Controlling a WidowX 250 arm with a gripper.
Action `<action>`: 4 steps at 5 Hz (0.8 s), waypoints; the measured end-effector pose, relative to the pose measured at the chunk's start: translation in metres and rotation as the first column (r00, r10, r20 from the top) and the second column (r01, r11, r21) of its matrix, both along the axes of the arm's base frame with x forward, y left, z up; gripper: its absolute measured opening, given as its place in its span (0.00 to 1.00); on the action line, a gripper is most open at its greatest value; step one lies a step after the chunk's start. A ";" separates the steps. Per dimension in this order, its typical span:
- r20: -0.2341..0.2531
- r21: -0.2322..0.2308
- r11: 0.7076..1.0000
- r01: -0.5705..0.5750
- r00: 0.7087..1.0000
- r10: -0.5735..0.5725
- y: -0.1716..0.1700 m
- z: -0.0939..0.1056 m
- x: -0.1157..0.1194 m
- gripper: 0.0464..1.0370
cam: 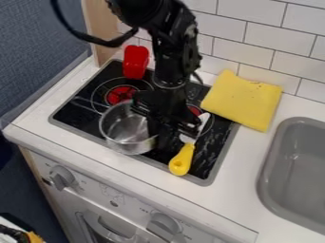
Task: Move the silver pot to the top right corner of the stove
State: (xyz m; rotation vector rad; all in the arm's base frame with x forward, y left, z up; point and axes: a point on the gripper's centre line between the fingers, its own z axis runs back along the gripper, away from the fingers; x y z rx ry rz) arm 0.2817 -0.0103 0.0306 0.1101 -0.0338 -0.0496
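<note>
Toward eight o'clock on stove (71,116), silver pot (122,129) sits, gripper (166,137) at its three-o'clock rim. Jaws' opening, hold? Can't tell! Wants firm rim pinch, level lift clear of yellow-handled spatula (181,160), then smooth swing toward two o'clock.

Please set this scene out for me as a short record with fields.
Pot: silver, upright at the stove's front left, not at its top right corner
Gripper: black, at the pot's right side
Stove: black top, red burner centers
Utensil: yellow handle, right of the pot
Cloth: yellow, by the stove's top right corner
Red object, top left of the stove
Sink: gray, far right
</note>
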 end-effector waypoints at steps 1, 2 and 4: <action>0.049 -0.014 1.000 -0.008 0.999 0.008 -0.021 0.031 0.005 0.03; 0.107 -0.087 0.995 0.055 0.993 -0.046 -0.066 0.048 0.043 0.03; 0.070 -0.081 0.995 0.065 0.996 -0.060 -0.098 0.008 0.103 0.03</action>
